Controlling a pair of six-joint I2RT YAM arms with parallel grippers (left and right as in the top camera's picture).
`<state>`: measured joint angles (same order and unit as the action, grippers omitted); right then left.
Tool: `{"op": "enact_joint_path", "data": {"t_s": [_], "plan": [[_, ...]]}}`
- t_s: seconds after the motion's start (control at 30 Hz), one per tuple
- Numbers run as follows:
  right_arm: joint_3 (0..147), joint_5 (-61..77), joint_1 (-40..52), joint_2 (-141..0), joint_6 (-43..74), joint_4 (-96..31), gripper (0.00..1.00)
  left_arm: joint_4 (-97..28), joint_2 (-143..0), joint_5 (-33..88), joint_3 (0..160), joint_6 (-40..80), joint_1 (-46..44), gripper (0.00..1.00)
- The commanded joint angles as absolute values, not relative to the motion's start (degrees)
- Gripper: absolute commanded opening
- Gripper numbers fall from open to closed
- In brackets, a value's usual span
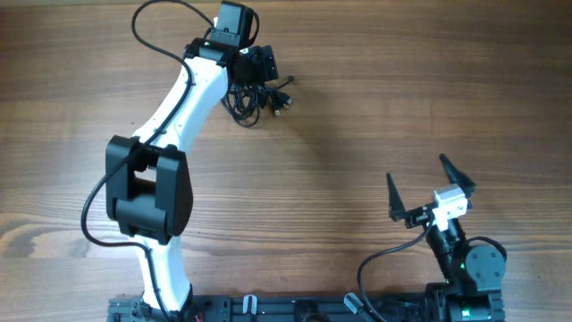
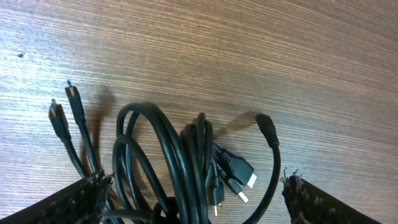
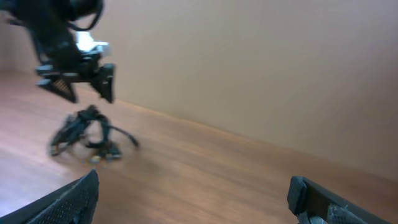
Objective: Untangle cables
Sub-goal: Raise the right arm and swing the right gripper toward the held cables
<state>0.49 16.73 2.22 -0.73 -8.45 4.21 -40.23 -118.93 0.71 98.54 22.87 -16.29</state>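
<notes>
Your left gripper [image 2: 197, 186] stands wide, its fingers [image 2: 81, 199] spread to either side of the wrist view and clamped on nothing. The cables [image 2: 180, 162] lie between those fingers and just ahead of them, a bunch of black loops resting on the wooden table [image 2: 280, 56]. Whether a finger touches a cord, you cannot tell.

From the bunch, two thin plugs [image 2: 62, 115] stick out beyond the left finger. A pair of plugs with pale tips [image 2: 245, 177] points toward the right finger. One cord arcs up near that finger and ends in a black plug [image 2: 266, 124].

From the other arm's camera, this gripper [image 3: 78, 84] hangs just above the clump [image 3: 90, 134].

Your right gripper [image 1: 417, 170] is also spread wide and holds nothing. It sits over bare wood. The cables [image 1: 255, 97] are well apart from it, far ahead and off to its left, under the left gripper [image 1: 255, 67].
</notes>
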Motion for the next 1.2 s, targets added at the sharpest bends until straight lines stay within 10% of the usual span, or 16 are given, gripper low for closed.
{"op": "enact_joint_path", "data": {"t_s": [0.0, 0.77, 0.83, 1.0, 1.17], "plan": [[5.21, 22.09, 2.35, -0.58, -2.28, 3.62, 1.0, -39.88, -114.15, 0.54, 99.24, 19.73, -14.96, 0.94], [60.42, 30.74, 2.35, -45.6, 1.72, -47.66, 1.0, -46.89, -110.65, 0.6, 99.22, 21.91, -15.25, 0.98], [60.38, 32.38, 2.35, -48.01, 1.72, -47.59, 0.88, -48.86, -111.33, 0.27, 99.22, 21.96, -15.68, 0.97], [60.38, 40.56, 2.37, -53.74, 1.72, -45.01, 0.23, -46.48, -115.79, -0.78, 99.22, 24.93, -15.84, 0.98], [60.38, 42.52, 2.42, -58.46, 3.01, -46.85, 0.27, -41.23, -119.48, 2.39, 99.22, 26.39, -15.44, 0.97]]}}
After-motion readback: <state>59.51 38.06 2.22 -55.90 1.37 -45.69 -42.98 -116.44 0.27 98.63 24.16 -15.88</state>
